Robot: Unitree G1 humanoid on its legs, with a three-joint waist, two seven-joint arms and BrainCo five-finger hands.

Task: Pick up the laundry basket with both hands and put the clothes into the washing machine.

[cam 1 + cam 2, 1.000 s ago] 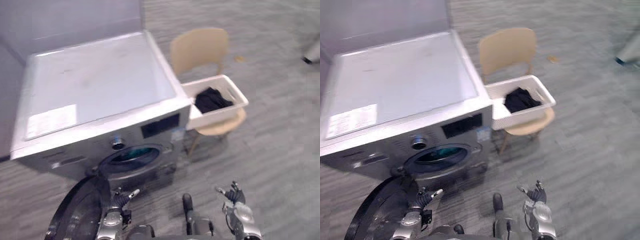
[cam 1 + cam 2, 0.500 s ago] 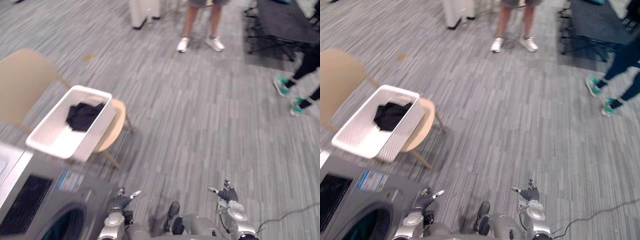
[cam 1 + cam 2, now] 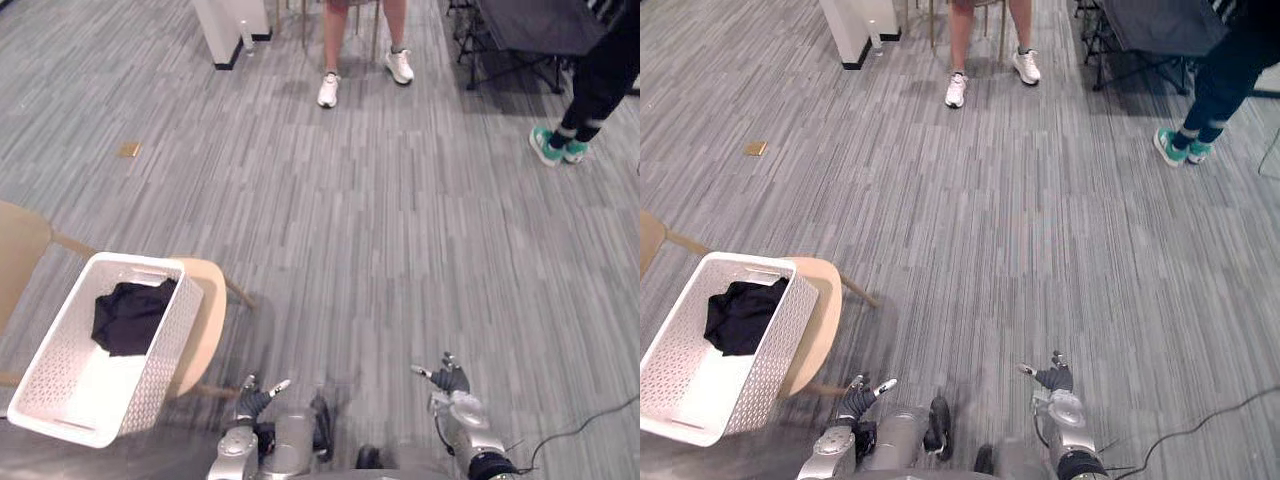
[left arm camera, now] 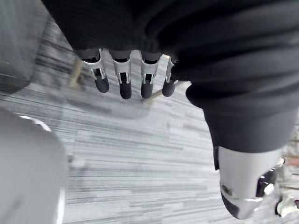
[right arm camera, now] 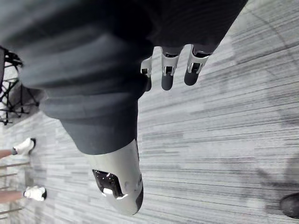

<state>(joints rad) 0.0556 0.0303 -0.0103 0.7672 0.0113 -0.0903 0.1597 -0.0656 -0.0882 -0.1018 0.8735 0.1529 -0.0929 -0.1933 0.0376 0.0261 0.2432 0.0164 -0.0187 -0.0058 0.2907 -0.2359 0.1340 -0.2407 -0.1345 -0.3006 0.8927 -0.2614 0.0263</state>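
**Fingers.** The left hand's fingers point(image 4: 124, 83) are seen hanging straight and slack, with nothing between them and the thumb. The right hand's fingers point(image 5: 168, 71) are likewise loosely extended and empty. In the head views the left hand point(image 3: 250, 400) and right hand point(image 3: 450, 384) are held low at the frame's bottom edge, well apart from the load.

**Task object.** The laundry basket point(image 3: 168, 345) is shown resting on the seat of a tan chair point(image 3: 208, 318), at the robot's left. A single black garment point(image 3: 128, 315) lies crumpled in its far half, and the rest of the basket floor is bare.

**Handling (judged).** The basket is taken to be a stiff, perforated plastic shell, light with so little in it. It is likely to be smooth to the fingers and prone to tip if lifted unevenly. A grip at the slot point(image 3: 133, 268) in the far end wall, and at its counterpart in the near end wall, is suggested. The garment is soft and limp and may slide when the basket is tilted.

**Obscured.** The chair's back is cut off at the frame edge. A grey blur at the lower left corner may be the washing machine, but this cannot be told. Two persons' legs point(image 3: 330, 85) point(image 3: 565, 135) are cut off at the top.
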